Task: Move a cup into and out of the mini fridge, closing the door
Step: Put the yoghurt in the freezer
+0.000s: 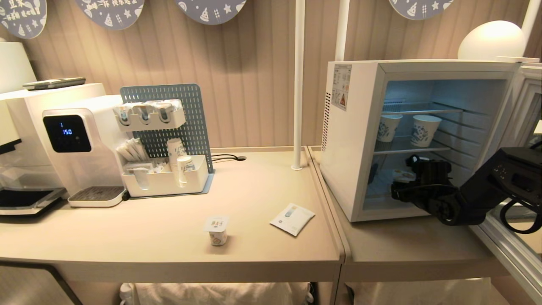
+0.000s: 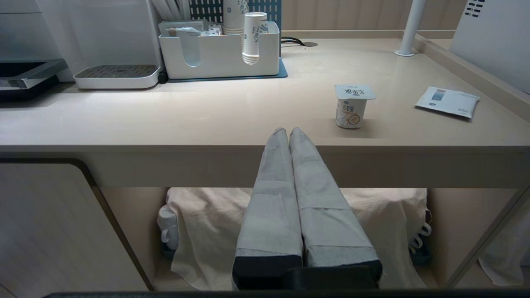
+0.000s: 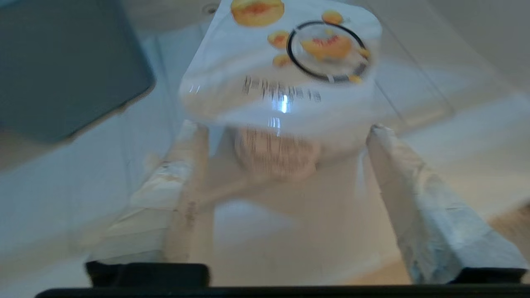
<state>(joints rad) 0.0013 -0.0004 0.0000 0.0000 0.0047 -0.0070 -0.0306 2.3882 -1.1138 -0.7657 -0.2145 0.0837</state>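
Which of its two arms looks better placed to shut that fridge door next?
The right. Its claw is open around a yogurt cup inside the mini fridge, beside the open door. The left claw sits shut, below the table edge.

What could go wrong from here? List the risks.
The right gripper stands open around the yogurt cup on the mini fridge floor; pulling back crooked, a finger could tip it. The door is open beside the right arm, so the arm could bump it while leaving.
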